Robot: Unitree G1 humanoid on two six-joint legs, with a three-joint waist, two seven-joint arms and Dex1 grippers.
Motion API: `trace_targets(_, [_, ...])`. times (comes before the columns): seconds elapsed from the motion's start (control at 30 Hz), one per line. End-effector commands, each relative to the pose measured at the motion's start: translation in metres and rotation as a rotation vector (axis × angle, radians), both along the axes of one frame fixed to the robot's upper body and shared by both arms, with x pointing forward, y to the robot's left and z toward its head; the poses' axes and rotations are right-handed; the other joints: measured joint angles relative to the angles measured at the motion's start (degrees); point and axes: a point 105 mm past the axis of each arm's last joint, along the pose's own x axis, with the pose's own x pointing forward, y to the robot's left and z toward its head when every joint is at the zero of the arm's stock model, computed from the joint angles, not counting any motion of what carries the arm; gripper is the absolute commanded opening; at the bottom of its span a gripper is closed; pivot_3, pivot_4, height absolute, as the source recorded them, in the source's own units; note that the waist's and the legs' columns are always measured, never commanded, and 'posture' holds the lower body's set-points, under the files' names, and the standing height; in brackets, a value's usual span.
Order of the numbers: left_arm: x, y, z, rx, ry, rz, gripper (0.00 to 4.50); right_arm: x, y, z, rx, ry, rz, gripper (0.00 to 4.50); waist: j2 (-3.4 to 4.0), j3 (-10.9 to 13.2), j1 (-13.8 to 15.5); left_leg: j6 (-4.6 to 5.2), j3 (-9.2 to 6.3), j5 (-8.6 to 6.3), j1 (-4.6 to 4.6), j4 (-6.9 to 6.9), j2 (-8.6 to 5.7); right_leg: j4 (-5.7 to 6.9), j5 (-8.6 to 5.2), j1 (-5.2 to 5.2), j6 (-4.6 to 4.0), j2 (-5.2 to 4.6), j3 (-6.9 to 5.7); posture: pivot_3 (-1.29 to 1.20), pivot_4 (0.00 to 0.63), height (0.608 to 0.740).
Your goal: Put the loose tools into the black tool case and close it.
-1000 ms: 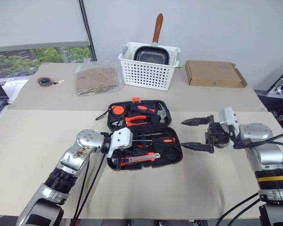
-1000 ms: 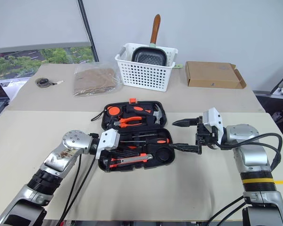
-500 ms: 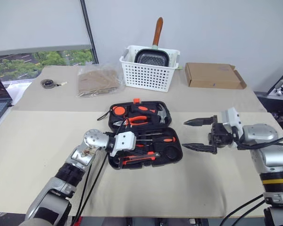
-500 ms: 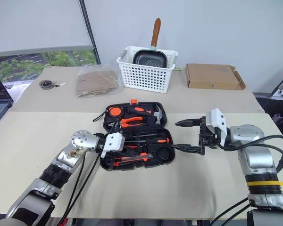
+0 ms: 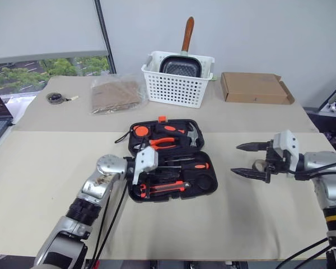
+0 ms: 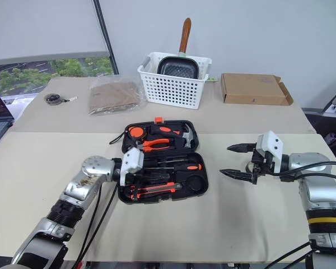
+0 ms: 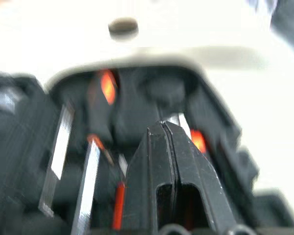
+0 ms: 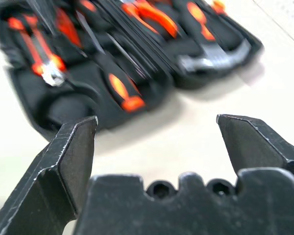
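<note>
From the head views, the case lies open near the middle of the counter, its two halves side by side: the far half holds the pliers and hammer, the near half holds the screwdrivers and knife, lying with their long axes across the counter from left to right. A roll of tape still lies loose on the counter by the right tool, so I judge that it must go into the case before closing. The hinge line also runs left to right between the halves, so one half must fold over the other along that axis.

The left tool sits over the left end of the near half, much the nearer to the case. The right tool hovers well apart to the case's right, spread wide and empty.

In the left wrist view, the left tool's fingers are pressed together, gripping nothing I can make out, directly above the case's recesses.

In the right wrist view, the wide-spread fingers frame the case, which lies ahead across bare counter.
</note>
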Motion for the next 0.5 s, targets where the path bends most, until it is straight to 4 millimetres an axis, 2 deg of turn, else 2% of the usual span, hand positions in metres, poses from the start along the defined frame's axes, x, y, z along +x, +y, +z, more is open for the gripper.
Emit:
trace_targets(0.03, [-0.014, 0.005, 0.038, -0.055, 0.003, -0.035, 1.4, 0.003, -0.029, 0.007, -0.113, 0.023, -0.108, 4.5, 0.0, 0.0, -0.1, 0.01, 0.02, -0.01, 0.02, -0.05, -0.02, -0.05, -0.02, 0.02, 0.03, 0.0, 0.0, 0.0, 0.15, 0.7])
trace_targets(0.13, [-0.024, 0.007, 0.046, -0.039, 0.019, -0.045, 2.43, 0.002, -0.041, -0.003, -0.204, 0.082, -0.159, 4.5, -0.02, 0.0, -0.3, 0.11, 0.02, -0.07, 0.03, -0.1, -0.11, -0.13, -0.12, 0.06, 0.19, -0.09, 0.03, 0.0, 0.15, 0.7])
trace_targets(0.2, [-0.028, 0.008, 0.047, -0.025, 0.027, -0.047, 3.11, 0.002, -0.043, -0.005, -0.229, 0.102, -0.168, 4.5, -0.04, 0.0, -0.5, 0.48, 0.02, -0.29, 0.03, -0.1, -0.13, -0.21, -0.15, 0.1, 0.25, -0.1, 0.04, 0.0, 0.15, 0.7])
trace_targets(0.33, [-0.031, 0.009, 0.049, -0.013, 0.028, -0.03, 4.44, -0.002, -0.05, -0.012, -0.278, 0.172, -0.194, 4.5, -0.06, 0.0, -0.8, 0.53, 0.01, -0.32, 0.11, -0.09, -0.13, -0.17, -0.14, 0.15, 0.27, -0.1, 0.08, 0.0, 0.15, 0.7])
trace_targets(0.5, [-0.038, 0.009, 0.049, -0.007, 0.042, -0.038, 4.44, 0.001, -0.054, -0.019, -0.312, 0.207, -0.232, 4.5, -0.07, 0.1, -1.1, 0.4, -0.03, -0.24, 0.19, -0.09, -0.1, -0.04, -0.15, 0.15, 0.26, -0.05, 0.07, 0.0, 0.15, 0.7])
